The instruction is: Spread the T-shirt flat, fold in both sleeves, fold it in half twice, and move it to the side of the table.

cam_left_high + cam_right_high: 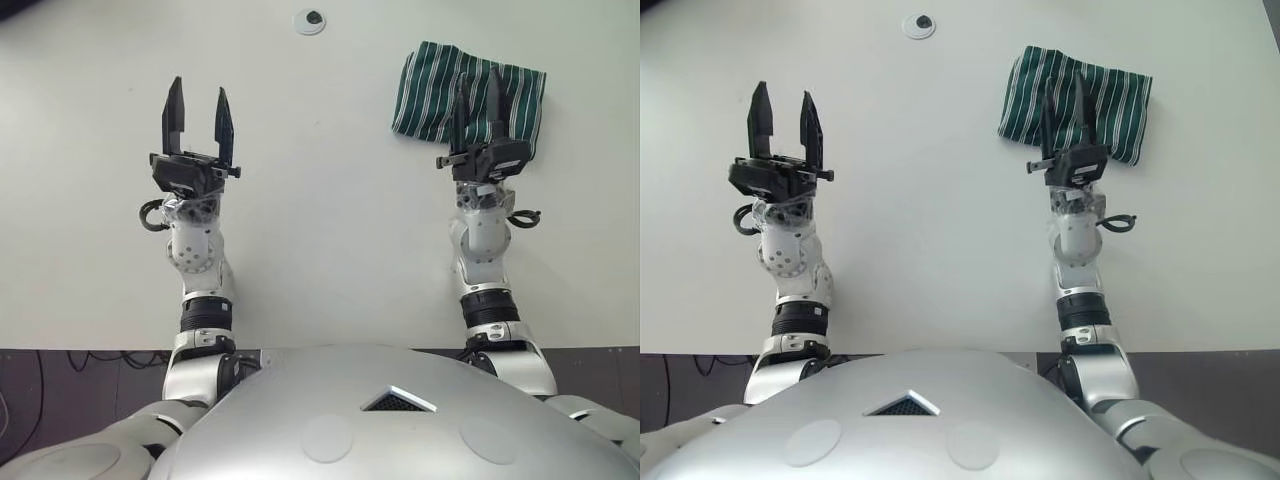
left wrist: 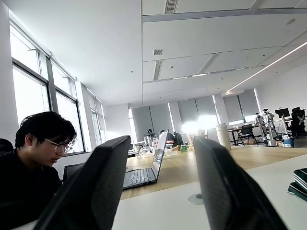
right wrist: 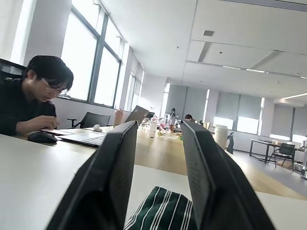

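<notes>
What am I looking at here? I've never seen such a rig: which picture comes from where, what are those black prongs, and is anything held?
This is a humanoid robot with two arms. Each arm ends in a two-fingered gripper, and those fingers are the black prongs. The two top-down pictures come from a stereo camera on its head, looking over the arms at a white table. The other two come from wrist cameras, looking out between each gripper's fingers. The left gripper is open above the table. The right gripper is also open, at the near edge of a folded green striped T-shirt on the robot's far right. Neither holds anything. A small round disc lies farther back.
</notes>
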Controlling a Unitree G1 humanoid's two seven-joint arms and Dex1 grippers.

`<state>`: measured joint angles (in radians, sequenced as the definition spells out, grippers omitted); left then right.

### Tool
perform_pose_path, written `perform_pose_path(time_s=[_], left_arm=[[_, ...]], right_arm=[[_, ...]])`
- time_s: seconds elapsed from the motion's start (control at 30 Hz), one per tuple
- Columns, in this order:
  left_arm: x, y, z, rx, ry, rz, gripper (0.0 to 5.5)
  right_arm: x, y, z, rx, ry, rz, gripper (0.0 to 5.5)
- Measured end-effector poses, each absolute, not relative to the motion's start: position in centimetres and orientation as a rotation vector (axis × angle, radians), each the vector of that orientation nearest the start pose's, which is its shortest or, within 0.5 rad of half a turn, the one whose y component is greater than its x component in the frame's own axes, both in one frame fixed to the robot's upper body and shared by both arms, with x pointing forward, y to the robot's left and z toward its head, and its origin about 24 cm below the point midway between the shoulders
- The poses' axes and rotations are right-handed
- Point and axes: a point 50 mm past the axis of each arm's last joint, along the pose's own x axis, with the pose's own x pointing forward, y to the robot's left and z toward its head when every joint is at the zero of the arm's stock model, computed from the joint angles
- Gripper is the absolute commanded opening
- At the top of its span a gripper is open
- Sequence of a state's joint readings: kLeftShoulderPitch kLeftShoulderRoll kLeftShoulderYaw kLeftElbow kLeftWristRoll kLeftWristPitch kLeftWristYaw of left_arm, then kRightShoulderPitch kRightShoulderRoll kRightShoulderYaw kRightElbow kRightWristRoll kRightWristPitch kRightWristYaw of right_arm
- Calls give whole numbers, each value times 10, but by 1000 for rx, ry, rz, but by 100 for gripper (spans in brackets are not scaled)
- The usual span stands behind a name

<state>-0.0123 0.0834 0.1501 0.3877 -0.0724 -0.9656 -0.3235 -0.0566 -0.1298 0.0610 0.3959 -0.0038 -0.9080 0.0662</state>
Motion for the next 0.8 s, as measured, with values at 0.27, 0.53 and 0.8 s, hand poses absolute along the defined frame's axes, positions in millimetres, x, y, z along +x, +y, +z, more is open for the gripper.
perform_pose_path(time_s=[0.27,0.53,0.8], left_arm=[[230,183,44,164,-547,-160,235],[245,178,41,144,-516,-166,235],[252,177,38,145,-499,-162,235]], right_arm=[[228,-146,51,-114,-607,280,163],[233,-147,50,-126,-603,293,163],[240,-146,48,-132,-595,306,163]])
